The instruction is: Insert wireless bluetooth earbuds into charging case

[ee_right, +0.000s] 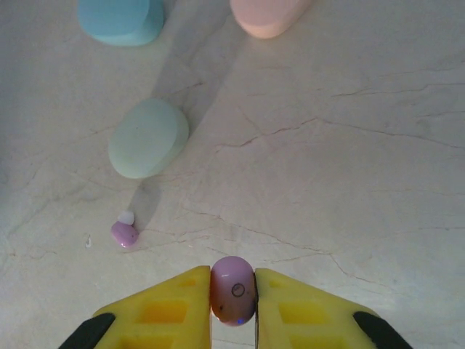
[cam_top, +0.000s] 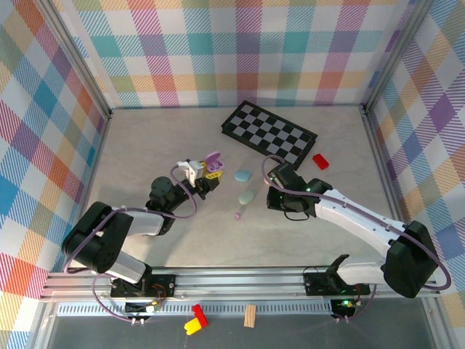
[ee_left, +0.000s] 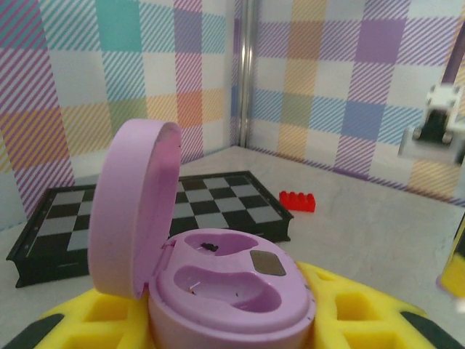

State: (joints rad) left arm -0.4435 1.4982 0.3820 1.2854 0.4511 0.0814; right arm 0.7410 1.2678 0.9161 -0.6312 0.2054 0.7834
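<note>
Right gripper pinches a purple earbud at bottom centre, its long axis running up the frame; left gripper clamps the open purple case, lid upright

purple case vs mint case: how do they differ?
Lid: the purple case is open, its lid upright and both wells looking empty; the mint case is closed.
Support: the purple case is clamped in the left gripper; the mint case lies free on the table.
Colour: purple versus pale green.
Shared: both are rounded pebble shapes.
</note>
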